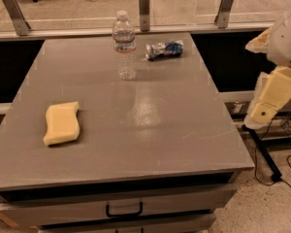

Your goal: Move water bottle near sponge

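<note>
The bottle [124,45] stands upright in the upper middle of the frame, white cap on, clear ribbed body with a label band around it; how much liquid it holds cannot be told. Just to its right a crumpled silver-and-blue can [165,49] lies on its side, close to the bottle but not touching it. The sponge [62,123] lies flat at the middle left, well apart from both, with wide bare surface between it and the bottle. The tool [269,103] hangs at the right edge of the frame, off the tabletop [160,130] and beyond its right rim, holding nothing; it is wide open. The bottle and can sit near the far edge, the sponge near the left edge, and the whole centre, right half and near strip lie open. The tabletop is matte grey with faint scratches and a pale glare patch in the middle. Under its near edge is a drawer with a dark handle [123,210]. Behind the far edge runs a low rail with metal posts [144,8], and a pale floor lies beyond it. At the lower right a black cable [264,154] runs over speckled floor.
</note>
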